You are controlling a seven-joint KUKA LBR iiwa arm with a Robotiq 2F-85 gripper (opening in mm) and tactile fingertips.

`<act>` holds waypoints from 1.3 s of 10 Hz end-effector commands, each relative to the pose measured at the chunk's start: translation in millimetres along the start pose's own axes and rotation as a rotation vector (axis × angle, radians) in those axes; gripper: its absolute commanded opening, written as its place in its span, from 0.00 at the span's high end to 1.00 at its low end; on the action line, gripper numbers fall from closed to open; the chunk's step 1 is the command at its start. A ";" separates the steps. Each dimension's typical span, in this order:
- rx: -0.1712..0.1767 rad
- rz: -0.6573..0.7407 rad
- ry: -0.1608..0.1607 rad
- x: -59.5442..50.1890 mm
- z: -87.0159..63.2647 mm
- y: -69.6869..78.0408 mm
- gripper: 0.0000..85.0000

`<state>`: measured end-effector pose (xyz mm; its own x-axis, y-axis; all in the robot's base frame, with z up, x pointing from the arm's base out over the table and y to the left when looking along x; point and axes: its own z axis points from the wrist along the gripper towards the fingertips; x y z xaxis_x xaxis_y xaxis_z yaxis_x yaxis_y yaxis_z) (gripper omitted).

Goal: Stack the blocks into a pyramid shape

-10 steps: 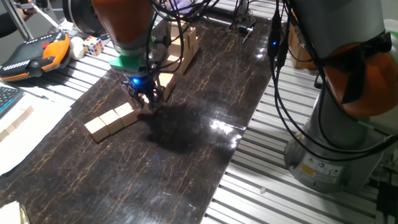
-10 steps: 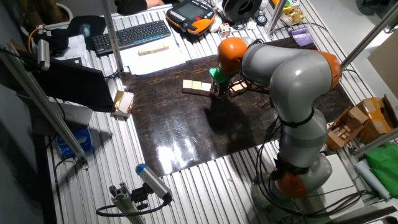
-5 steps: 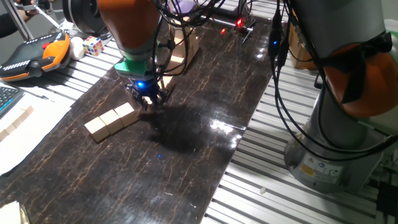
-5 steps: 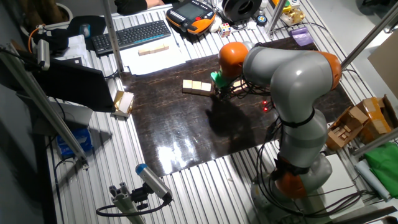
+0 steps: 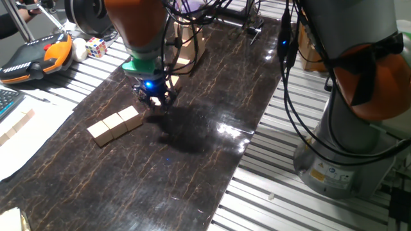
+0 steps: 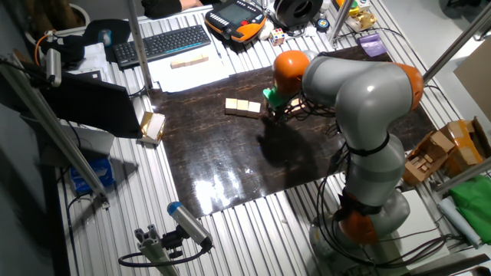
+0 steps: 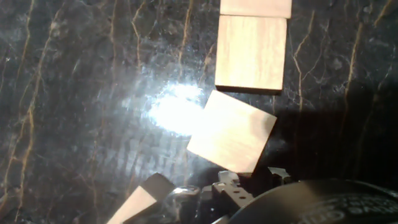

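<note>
Three tan blocks (image 5: 115, 124) lie in a straight row on the dark mat (image 5: 192, 167); the other fixed view shows the same row (image 6: 243, 106). My gripper (image 5: 154, 101) hangs just right of the row's end and a little above the mat, small in the other fixed view (image 6: 278, 111). In the hand view a tilted block (image 7: 233, 132) sits at my fingers (image 7: 146, 198) and looks held off the mat. Beyond it lie two blocks of the row (image 7: 252, 53). No pyramid shape shows.
A taller tower of wooden cubes (image 5: 192, 45) stands behind the arm. A multicoloured puzzle cube (image 5: 96, 46) and an orange pendant (image 5: 35, 54) lie at the far left. Loose wood pieces (image 6: 189, 61) rest on paper by the keyboard (image 6: 163, 44). The robot base (image 5: 347, 147) fills the right.
My gripper has come down and shifted slightly right, away from the row's end. The row of three blocks has not moved.
</note>
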<state>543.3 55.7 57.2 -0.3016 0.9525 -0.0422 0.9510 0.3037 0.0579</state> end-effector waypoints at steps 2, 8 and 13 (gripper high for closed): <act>-0.006 0.005 0.004 1.6 -0.9 0.9 0.62; -0.013 0.087 0.024 20.5 -16.1 24.1 0.45; -0.007 0.070 0.036 34.7 -22.5 26.2 0.41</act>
<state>556.1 96.9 79.8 -0.2256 0.9742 -0.0069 0.9720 0.2256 0.0653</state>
